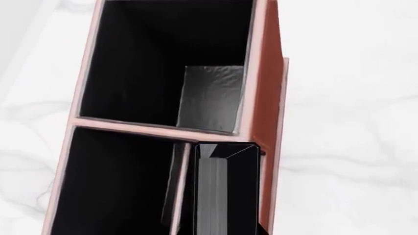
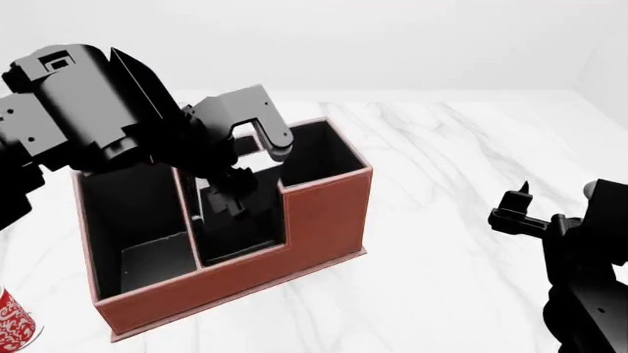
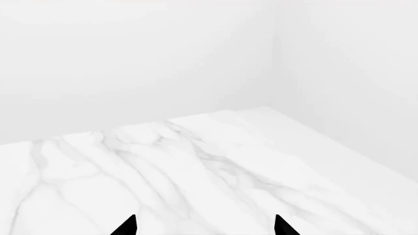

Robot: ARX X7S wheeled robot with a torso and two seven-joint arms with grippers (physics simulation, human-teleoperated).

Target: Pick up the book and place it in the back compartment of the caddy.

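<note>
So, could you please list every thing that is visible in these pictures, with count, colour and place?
caddy: one, red-brown outside with black lining and pale pink rim, standing on the table below the left arm.
book: one, black with grey-white page edges, upright in a caddy cell against the partition and the side wall, at the left pincer.
mug: one, red with white pattern, at the head view's lower left edge, only partly seen.
table: one, white marble with grey veins, under everything.
left pincer: one, black, lowered into the caddy; whether it grips the book is not clear.
right pincer: one, black, open, above bare table away from the caddy.
</note>
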